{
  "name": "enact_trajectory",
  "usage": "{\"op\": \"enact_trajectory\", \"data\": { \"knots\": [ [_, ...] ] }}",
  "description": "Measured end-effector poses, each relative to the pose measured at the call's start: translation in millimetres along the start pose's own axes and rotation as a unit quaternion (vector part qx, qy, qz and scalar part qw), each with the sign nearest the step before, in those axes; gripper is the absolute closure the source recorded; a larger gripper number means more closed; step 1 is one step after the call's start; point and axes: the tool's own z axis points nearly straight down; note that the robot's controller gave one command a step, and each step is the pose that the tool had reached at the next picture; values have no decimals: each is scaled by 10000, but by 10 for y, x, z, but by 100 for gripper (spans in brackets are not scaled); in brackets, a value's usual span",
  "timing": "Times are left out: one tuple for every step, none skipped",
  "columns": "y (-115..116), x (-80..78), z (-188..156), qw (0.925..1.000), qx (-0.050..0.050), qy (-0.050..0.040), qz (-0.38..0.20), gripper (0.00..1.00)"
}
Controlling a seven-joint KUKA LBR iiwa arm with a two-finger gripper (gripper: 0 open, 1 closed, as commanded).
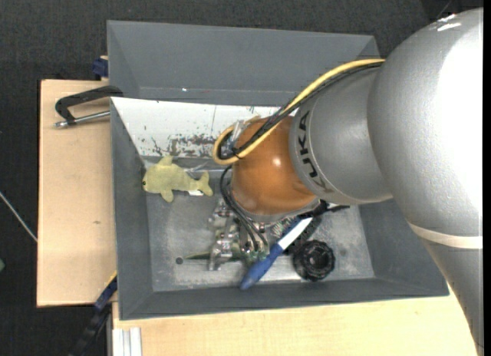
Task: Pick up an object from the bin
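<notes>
The gripper (224,245) hung by the bin's (268,298) front wall — blue pen (259,268) just beside, slanting toward the right wall; jaws' state couldn't be told.

The claw (222,253) hangs beside a blue pen (258,269).

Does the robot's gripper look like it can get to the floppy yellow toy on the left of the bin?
Probably yes. The floppy yellow toy lies alone on the floor of the grey metal bin with nothing on top of it, and only bare floor separates it from the gripper nearby.
</notes>
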Motion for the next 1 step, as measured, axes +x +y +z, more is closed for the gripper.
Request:
{"op": "enact_trajectory", "data": {
  "knots": [
    [30,-148,-1506,10000,13,19,41,100]
  ]
}}
